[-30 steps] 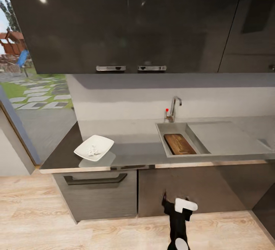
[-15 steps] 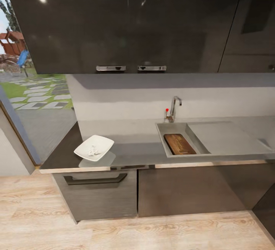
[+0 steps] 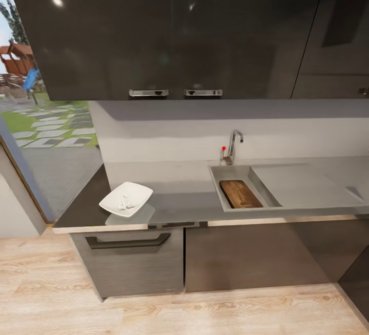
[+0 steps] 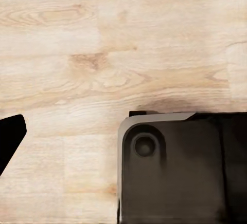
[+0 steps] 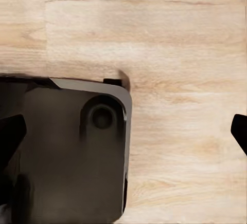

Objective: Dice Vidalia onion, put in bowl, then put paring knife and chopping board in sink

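In the head view the sink (image 3: 217,185) is set into the grey countertop (image 3: 179,191). The brown chopping board (image 3: 240,194) lies flat inside its basin. At the counter's left end stands the white bowl (image 3: 134,193), holding small white diced pieces (image 3: 123,204). The paring knife and a whole Vidalia onion are out of view. Both arms hang low over the wood floor. My right gripper (image 5: 123,131) is open, with a dark fingertip at each side of its wrist view. My left gripper (image 4: 123,134) shows one fingertip (image 4: 10,136) far to one side and holds nothing.
A chrome faucet (image 3: 233,146) with a red knob stands behind the basin, and the steel drainboard (image 3: 302,184) lies to its right. Black upper cabinets (image 3: 169,27) hang overhead. The robot's dark base (image 4: 175,172) is over the floor. A window (image 3: 46,94) is at the left.
The right gripper that stood at the bottom of the head view a second ago has dropped out of that view. The view has shifted very slightly; board and bowl stay put.
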Robot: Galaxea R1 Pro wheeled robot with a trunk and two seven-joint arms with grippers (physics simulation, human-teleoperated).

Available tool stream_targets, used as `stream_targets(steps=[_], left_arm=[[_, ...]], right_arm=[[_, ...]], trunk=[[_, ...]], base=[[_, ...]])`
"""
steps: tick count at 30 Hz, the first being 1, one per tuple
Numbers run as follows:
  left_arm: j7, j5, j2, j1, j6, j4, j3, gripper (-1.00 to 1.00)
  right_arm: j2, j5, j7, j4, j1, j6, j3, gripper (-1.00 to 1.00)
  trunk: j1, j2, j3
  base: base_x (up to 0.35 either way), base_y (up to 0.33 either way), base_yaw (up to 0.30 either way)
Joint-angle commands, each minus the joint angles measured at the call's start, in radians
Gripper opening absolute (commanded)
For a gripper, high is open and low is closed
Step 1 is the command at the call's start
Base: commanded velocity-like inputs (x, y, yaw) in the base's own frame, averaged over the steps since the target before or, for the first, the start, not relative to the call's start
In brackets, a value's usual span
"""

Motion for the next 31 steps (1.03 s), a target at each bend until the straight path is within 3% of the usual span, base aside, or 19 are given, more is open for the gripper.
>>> stream_targets(steps=[1, 4, 7, 24, 31], left_arm=[[0.008, 0.007, 0.002, 0.000, 0.021, 0.006, -0.008, 1.00], [0.031, 0.007, 0.004, -0.002, 0.147, 0.058, -0.006, 1.00], [0.045, 0.006, 0.002, -0.004, 0.208, 0.093, -0.007, 1.00], [0.043, 0.003, 0.006, -0.005, 0.222, 0.348, -0.013, 1.00], [0.042, 0.002, 0.006, -0.005, 0.221, 0.378, -0.012, 1.00]], right_arm=[[0.000, -0.041, -0.001, -0.001, 0.000, 0.004, 0.008, 1.00], [0.002, -0.137, -0.003, -0.002, 0.001, 0.015, 0.008, 1.00], [0.003, -0.169, -0.002, -0.002, 0.001, 0.018, 0.008, 1.00], [0.005, -0.178, 0.000, -0.023, 0.001, 0.005, 0.011, 1.00], [0.006, -0.178, 0.000, -0.024, 0.001, 0.006, 0.011, 1.00]], trunk=[[0.001, -0.002, -0.002], [0.001, -0.002, -0.001], [0.001, -0.002, -0.001], [0.001, -0.002, -0.001], [0.001, -0.002, -0.001]], base=[[0.000, 0.000, -0.006], [0.000, 0.000, -0.002], [0.000, 0.000, 0.000], [0.000, 0.000, 0.000], [0.000, 0.000, 0.000]])
